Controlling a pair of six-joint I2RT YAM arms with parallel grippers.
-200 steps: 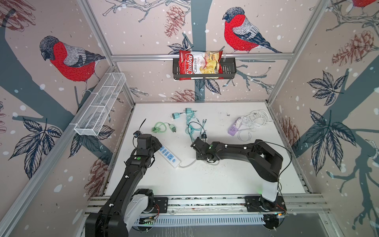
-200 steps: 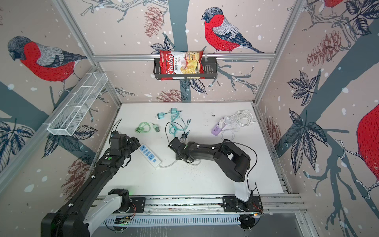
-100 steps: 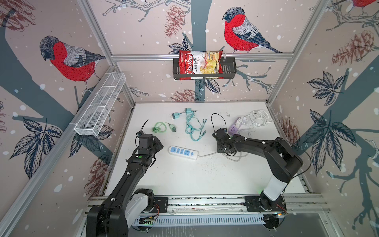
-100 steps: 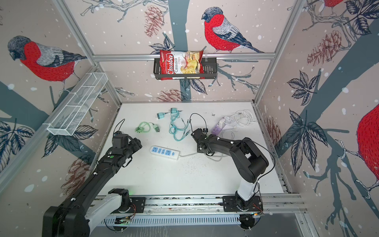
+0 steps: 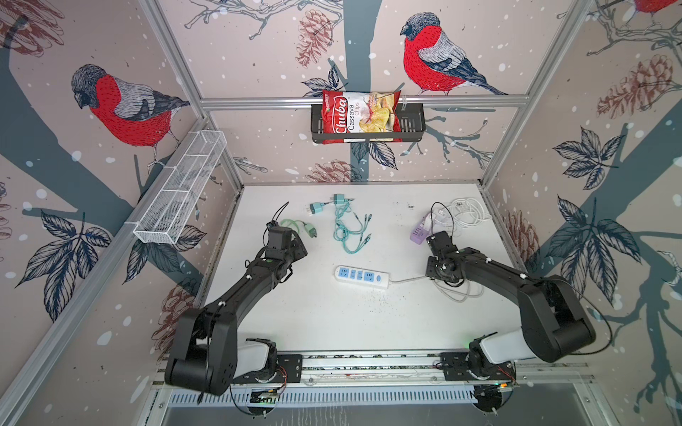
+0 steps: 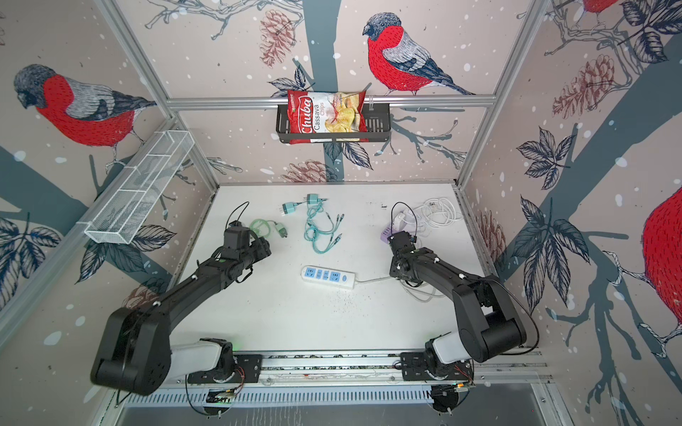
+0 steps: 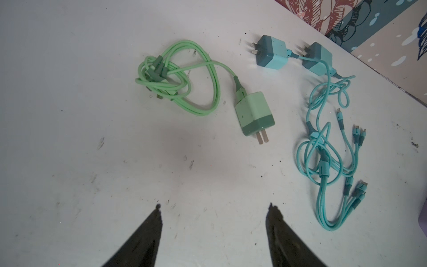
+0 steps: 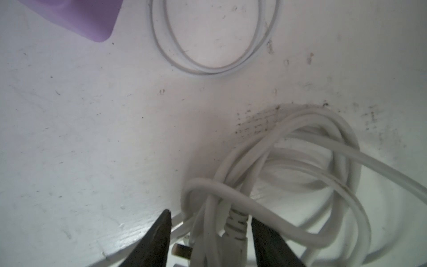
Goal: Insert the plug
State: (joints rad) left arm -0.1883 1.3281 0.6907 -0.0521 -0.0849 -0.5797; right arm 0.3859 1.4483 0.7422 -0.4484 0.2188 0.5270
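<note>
**Strip dragged to mid-table**

We are loosening the right gripper [image 8: 210,216] around the strip's white plug [image 8: 235,227] at the right. The power strip [image 5: 361,277] is now lying central. Our left gripper [image 7: 214,205] is hovering open near the green charger [image 7: 255,115], far left, ready for plugging.

White power strip [image 5: 361,276] with blue sockets lies flat in the middle; green charger plug [image 7: 254,115] sits far-left, unplugged.

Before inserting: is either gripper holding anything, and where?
Left gripper empty. Right gripper straddles the white plug at its cord end, a gap showing: seemingly not gripped.
</note>
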